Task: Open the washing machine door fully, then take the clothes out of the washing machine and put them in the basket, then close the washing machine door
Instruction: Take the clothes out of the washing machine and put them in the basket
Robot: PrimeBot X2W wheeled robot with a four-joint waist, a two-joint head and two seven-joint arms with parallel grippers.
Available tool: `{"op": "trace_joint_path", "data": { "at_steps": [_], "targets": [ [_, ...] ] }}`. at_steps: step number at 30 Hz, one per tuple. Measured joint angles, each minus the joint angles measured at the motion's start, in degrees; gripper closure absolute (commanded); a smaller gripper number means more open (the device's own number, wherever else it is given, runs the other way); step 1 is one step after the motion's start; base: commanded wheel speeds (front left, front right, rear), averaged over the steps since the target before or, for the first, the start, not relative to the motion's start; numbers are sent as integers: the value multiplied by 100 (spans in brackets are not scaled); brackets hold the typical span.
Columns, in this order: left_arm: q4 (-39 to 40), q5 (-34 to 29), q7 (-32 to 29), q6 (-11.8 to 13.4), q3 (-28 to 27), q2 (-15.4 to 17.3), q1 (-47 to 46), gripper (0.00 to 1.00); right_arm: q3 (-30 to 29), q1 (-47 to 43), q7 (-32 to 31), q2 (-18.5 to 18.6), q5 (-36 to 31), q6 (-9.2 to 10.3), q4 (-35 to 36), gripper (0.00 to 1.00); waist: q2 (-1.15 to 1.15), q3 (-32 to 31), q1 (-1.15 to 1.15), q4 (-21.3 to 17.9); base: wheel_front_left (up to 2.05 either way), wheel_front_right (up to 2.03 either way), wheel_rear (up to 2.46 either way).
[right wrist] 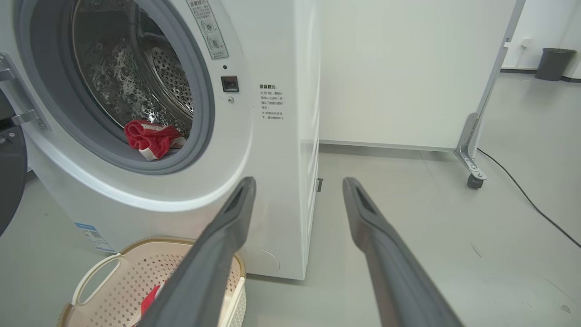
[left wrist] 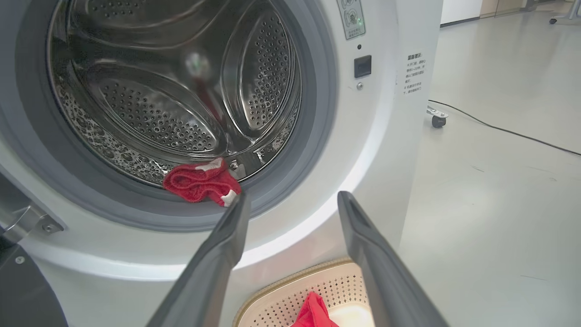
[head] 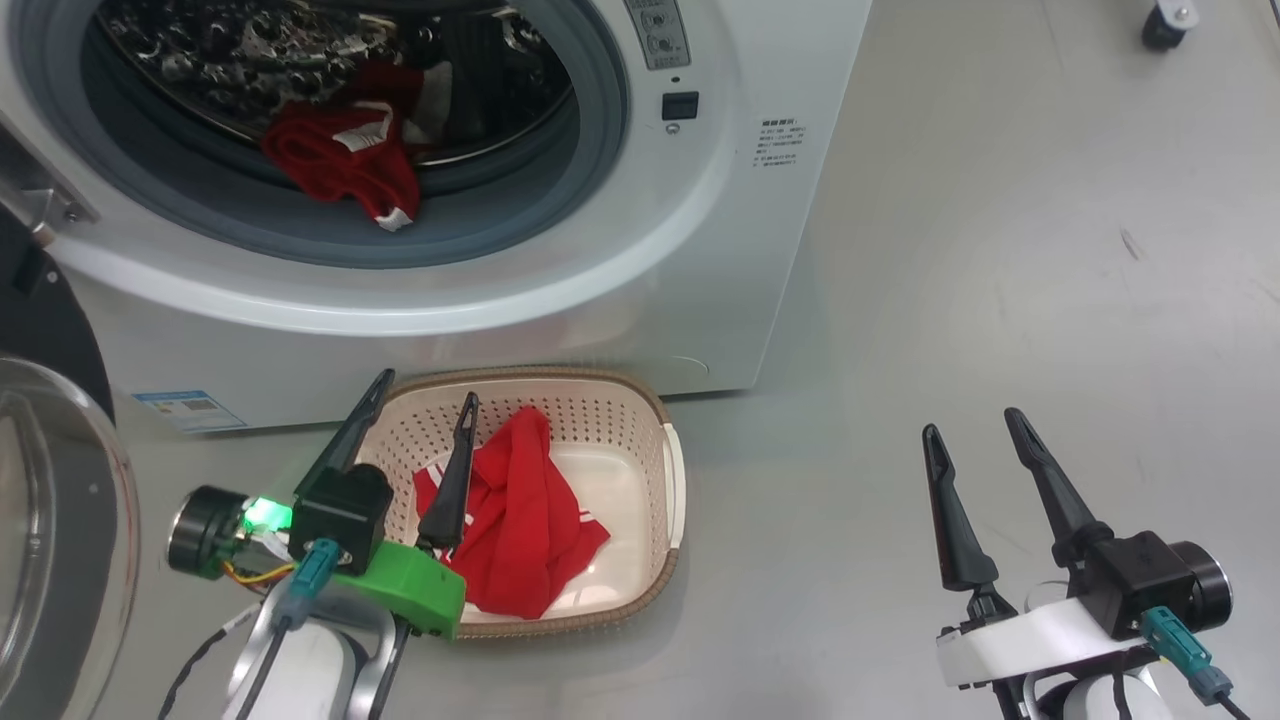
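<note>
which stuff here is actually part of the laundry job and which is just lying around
Part of the job:
washing machine
open door
basket
red garment in the drum
red garment lying in the tub

Just lying about:
black cable on the floor
white wheeled partition
dark bin

A pale grey, glossy floor is being shown, with soft light being reflected by it and faint scuffs being picked out. A white partition panel is being carried on a metal leg ending in a castor. A black cable is being trailed across the floor just beside that castor. A dark bin is being kept against the far white wall.
</note>
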State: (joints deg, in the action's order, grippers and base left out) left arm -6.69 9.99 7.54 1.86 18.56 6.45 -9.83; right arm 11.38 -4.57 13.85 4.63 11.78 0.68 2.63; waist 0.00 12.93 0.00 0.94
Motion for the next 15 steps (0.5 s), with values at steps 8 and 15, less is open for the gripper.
{"op": "trace_joint_path", "data": {
  "at_steps": [8,15],
  "targets": [
    [-144,-57,-302,-169,22,52,-678,0,40,264,1,-11,-29,-1,154,0,0,565,0,-210,0,0,0],
    [-532,169,-837,-443,-55,79,-1410,0,114,604,7,-66,-22,-10,202,0,0,1163,0,-465,0,0,0]
  ]
}}
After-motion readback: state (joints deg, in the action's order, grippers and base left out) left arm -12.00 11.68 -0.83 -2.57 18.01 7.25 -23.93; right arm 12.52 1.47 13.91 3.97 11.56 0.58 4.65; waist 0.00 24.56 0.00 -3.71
